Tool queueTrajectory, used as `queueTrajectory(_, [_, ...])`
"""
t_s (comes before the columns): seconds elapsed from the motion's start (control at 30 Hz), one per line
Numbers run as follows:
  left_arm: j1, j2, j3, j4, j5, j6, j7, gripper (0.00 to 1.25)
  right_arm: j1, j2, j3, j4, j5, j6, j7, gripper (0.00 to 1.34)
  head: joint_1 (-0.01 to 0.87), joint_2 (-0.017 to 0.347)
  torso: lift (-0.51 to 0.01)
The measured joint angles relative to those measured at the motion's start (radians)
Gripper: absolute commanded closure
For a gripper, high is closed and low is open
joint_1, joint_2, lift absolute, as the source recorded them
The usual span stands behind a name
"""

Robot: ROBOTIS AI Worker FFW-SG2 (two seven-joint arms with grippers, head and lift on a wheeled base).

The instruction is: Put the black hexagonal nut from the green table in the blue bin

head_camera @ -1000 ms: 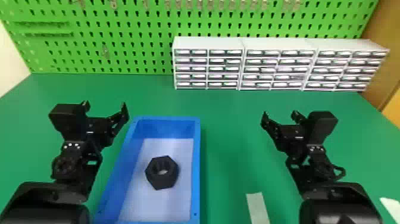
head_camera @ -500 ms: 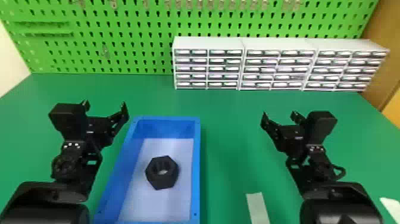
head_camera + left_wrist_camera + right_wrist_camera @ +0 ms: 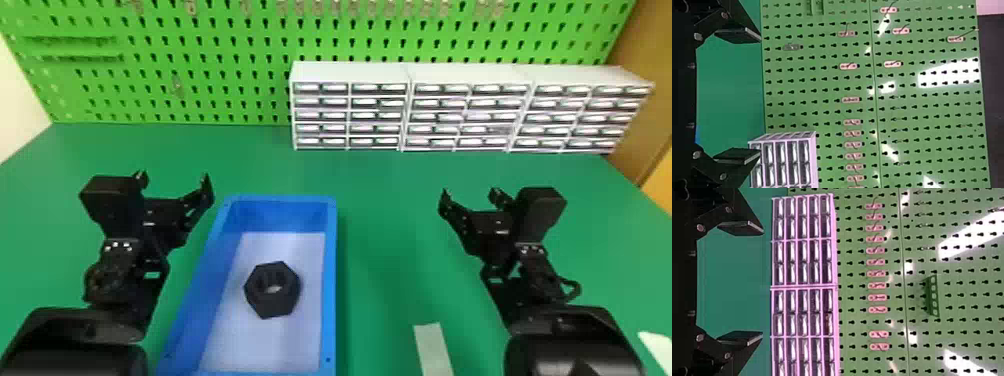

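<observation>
In the head view the black hexagonal nut (image 3: 272, 290) lies inside the blue bin (image 3: 330, 280), on its pale floor, with its hole facing up. Just left of the bin's far end, my left gripper (image 3: 174, 181) is held open with nothing between its fingers. My right gripper (image 3: 470, 194) stands open and empty over the green table (image 3: 385, 225), well to the right of the bin. In the left wrist view the left gripper (image 3: 756, 96) has its fingers wide apart; the right wrist view shows the right gripper (image 3: 760, 283) likewise spread.
White drawer cabinets (image 3: 350, 72) line the table's back right, before a green pegboard (image 3: 200, 95) with hooks. A pale strip (image 3: 433, 347) lies on the table between the bin and my right arm, and another white piece (image 3: 659, 345) at the right edge.
</observation>
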Motion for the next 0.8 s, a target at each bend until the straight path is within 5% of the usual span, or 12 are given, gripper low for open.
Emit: queueTrajectory(0.8, [-0.005, 0.0, -0.004, -0.002, 0.001, 0.0, 0.0, 0.25, 0.0, 0.005, -0.004, 0.0, -0.004, 0.006, 0.0, 0.35, 0.686, 0.052, -0.097])
